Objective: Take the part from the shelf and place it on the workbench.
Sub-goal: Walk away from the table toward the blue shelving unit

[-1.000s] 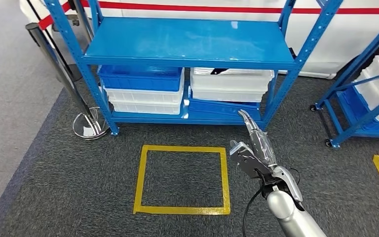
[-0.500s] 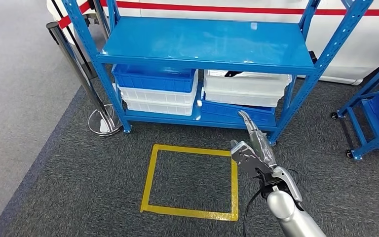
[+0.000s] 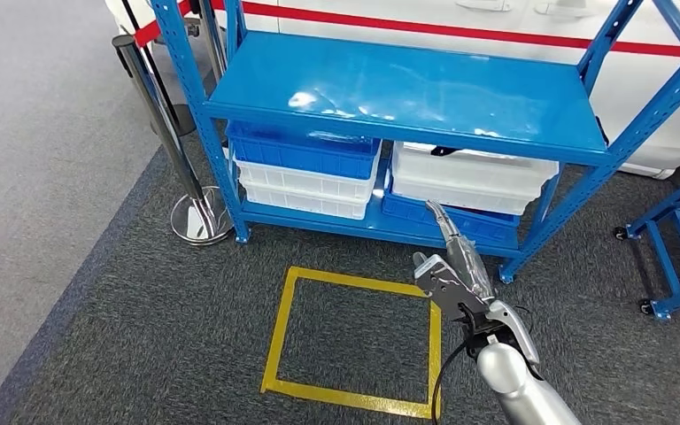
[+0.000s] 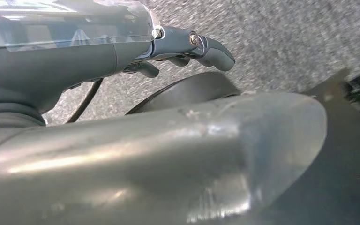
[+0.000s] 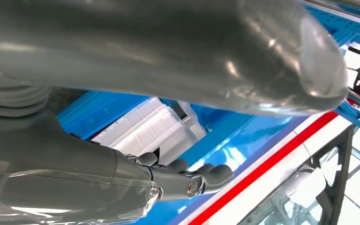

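A chrome post point(image 3: 164, 133) is standing on its round base at the left end of the blue shelf point(image 3: 425, 84), whose top deck is lying bare and glossy. Underneath, on the lower deck, a blue bin point(image 3: 305, 150) is sitting on stacked white bins point(image 3: 301, 188); to their right a white bin point(image 3: 474, 177) is resting on another blue one. A small dark item point(image 3: 444, 150) is peeking over the rear rim of that white bin; likely the part, though too little is visible to be sure. If so, it is looking small, rigid and probably light. Judgement: a pinch on the exposed end, then a lift straight out from under the deck.

On the floor, a yellow taped square point(image 3: 354, 341) is lying before the shelf. The right hand point(image 3: 454, 266) is hanging above the square's right edge, well short of the bins, fingers stretched forward, holding nothing. The left hand point(image 4: 187, 47) is showing over grey carpet, fingers stretched open, carrying nothing.
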You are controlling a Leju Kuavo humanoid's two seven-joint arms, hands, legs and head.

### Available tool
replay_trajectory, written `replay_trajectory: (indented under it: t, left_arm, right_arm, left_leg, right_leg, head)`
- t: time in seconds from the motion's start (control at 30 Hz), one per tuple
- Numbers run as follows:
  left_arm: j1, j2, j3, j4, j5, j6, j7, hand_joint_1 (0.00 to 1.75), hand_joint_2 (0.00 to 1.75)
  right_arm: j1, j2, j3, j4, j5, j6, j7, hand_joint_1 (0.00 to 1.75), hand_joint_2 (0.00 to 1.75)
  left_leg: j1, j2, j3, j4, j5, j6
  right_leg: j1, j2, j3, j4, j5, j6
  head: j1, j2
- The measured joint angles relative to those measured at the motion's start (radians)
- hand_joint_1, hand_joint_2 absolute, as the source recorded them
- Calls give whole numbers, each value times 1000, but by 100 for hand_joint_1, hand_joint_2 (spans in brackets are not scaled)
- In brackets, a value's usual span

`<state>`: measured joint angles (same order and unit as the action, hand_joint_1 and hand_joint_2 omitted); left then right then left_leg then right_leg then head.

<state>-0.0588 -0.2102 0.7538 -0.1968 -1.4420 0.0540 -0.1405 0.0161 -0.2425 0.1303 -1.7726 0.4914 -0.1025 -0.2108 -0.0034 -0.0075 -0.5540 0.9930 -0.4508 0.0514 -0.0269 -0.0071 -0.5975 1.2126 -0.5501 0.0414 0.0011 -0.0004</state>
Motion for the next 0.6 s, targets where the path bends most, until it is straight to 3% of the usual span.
replay_trajectory:
  t: [0.07,0.1,0.13,0.17,0.23,0.27,0.3,0.37,0.4,0.43,0.5,0.53,0.6]
  left_arm:
    - [1,0,0,0,-1,0,0,0,0]
    - [3,0,0,0,-2,-1,0,0,0]
    - [5,0,0,0,-2,-1,0,0,0]
    - [6,0,0,0,-3,-1,0,0,0]
    - [8,-1,0,1,-3,-1,1,0,0]
    - [7,-1,0,2,-3,-1,1,0,0]
    - [7,-1,0,2,-3,-2,1,0,0]
    - [1,-1,0,2,-3,-2,2,0,0]
    - [-2,-1,0,2,-4,-2,2,0,0]
    - [-4,-1,0,2,-5,-3,2,0,0]
    - [-5,-1,0,2,-7,-4,3,0,0]
    - [-4,-1,0,2,-8,-5,3,0,0]
    - [0,0,0,2,-10,-4,5,0,0]
  right_arm:
    - [7,0,0,2,0,0,-1,0,0]
    - [10,0,0,2,0,0,-1,0,0]
    - [13,1,0,3,0,0,-1,0,0]
    - [16,1,0,3,0,0,-1,0,0]
    - [19,1,0,5,-1,0,0,0,0]
    - [21,1,0,6,-1,0,0,0,0]
    - [22,1,0,6,-1,0,1,0,0]
    - [21,1,0,4,-1,-1,0,0,0]
    - [20,2,0,3,-1,-2,-1,0,0]
    - [19,2,0,3,-1,-2,-2,0,0]
    - [21,3,0,3,0,-3,-2,0,0]
    - [22,4,1,3,0,-3,-2,0,0]
    - [24,7,1,3,-1,-3,-2,0,0]
  left_leg:
    - [-3,-6,24,-1,-22,4]
    - [-5,-8,40,-1,-34,4]
    - [-6,-11,58,-1,-48,3]
    - [-8,-13,77,-1,-62,1]
    - [-10,-15,108,0,-93,-4]
    - [-10,-16,118,0,-108,-9]
    - [-10,-16,129,1,-117,-15]
    - [-8,-14,142,22,-116,-27]
    - [-7,-12,133,61,-98,-34]
    - [-6,-9,105,118,-81,-39]
    - [-1,-4,12,255,-80,-50]
    - [2,-2,-38,301,-115,-55]
    - [6,1,-113,323,-221,-61]
  right_leg:
    - [2,3,-81,79,-51,2]
    - [3,4,-104,80,-59,2]
    - [4,4,-112,51,-46,0]
    - [5,4,-109,-1,-10,-4]
    - [9,3,-96,-120,106,-16]
    - [14,4,-91,-156,145,-21]
    - [18,5,-86,-177,164,-27]
    - [21,8,-62,-187,143,-39]
    - [19,10,-43,-192,133,-46]
    - [17,9,-22,-195,121,-52]
    - [13,8,19,-199,93,-57]
    - [12,8,39,-200,77,-57]
    - [9,10,83,-200,44,-53]
  head:
    - [0,0]
    - [0,0]
    - [0,0]
    - [0,0]
    - [-1,0]
    - [-2,0]
    - [-3,0]
    - [-3,0]
    - [-3,0]
    - [-5,0]
    - [-9,0]
    - [-10,0]
    - [-10,0]
